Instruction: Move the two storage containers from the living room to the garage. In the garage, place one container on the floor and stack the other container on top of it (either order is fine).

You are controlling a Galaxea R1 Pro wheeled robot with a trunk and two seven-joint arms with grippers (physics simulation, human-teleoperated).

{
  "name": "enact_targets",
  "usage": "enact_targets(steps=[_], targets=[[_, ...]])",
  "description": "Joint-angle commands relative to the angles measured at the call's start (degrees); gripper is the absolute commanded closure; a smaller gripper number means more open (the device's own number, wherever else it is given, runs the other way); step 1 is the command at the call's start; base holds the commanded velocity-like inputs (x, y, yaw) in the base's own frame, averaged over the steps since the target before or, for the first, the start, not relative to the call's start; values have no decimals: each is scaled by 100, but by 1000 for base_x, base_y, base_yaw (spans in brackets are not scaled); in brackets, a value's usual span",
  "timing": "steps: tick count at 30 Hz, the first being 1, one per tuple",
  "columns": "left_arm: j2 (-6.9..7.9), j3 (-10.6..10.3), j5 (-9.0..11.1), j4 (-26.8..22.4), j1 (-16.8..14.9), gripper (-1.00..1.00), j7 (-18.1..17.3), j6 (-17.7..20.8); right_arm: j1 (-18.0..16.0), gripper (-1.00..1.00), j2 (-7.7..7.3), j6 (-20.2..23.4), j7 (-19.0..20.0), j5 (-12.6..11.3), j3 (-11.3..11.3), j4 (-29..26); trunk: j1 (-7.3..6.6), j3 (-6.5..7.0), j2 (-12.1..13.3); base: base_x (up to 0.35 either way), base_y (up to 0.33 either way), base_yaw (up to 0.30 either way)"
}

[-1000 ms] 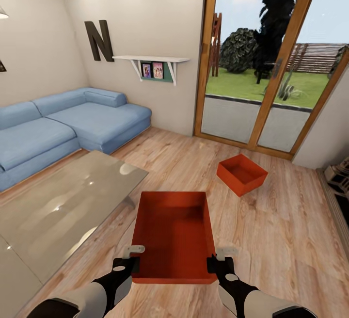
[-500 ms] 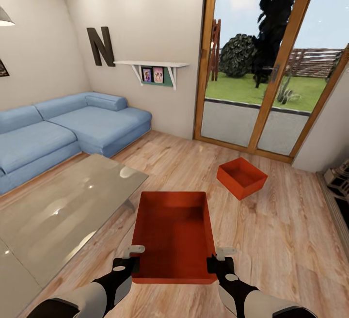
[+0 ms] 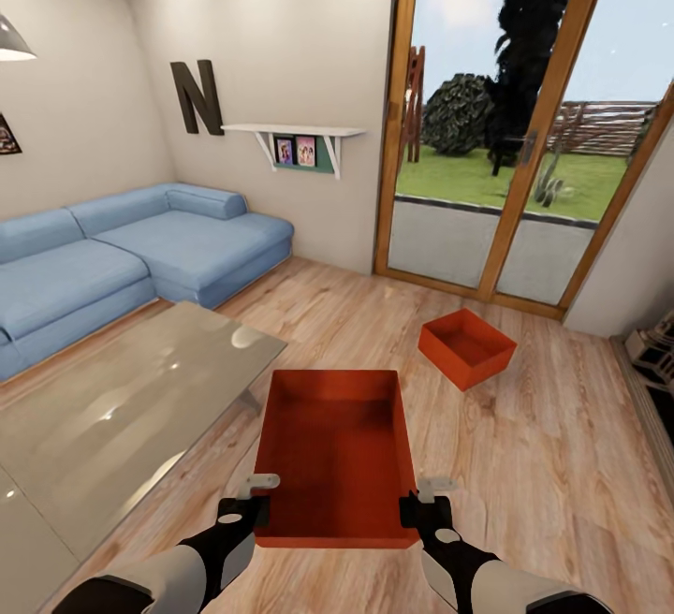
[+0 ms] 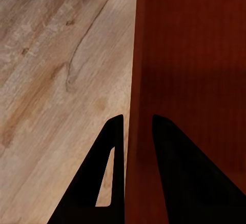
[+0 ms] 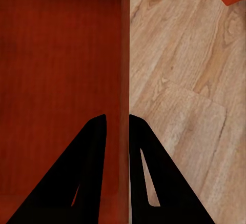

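Above wood planks, each gripper (image 3: 255, 499) (image 3: 419, 502) clamps 1 storage container's (image 3: 332, 450) side walls.

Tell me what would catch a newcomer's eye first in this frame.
The big orange-red storage container front and centre, gripped on its side walls by the left gripper and right gripper above the wood plank floor. Its twin, the second container, sits on the floor near the glass doors, and a blue sofa lines the left wall.
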Motion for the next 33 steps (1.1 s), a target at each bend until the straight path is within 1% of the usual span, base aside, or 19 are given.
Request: enact_targets(steps=[1,33], targets=[[90,316,138,25,-2,100,101,-31,-7,100,0,-272,-32,-115,-290,-9,0,2,-5,0,0,0],[90,316,138,25,-2,100,101,-36,-9,100,0,-272,-30,-115,-290,-9,0,296,-5,0,0,0]])
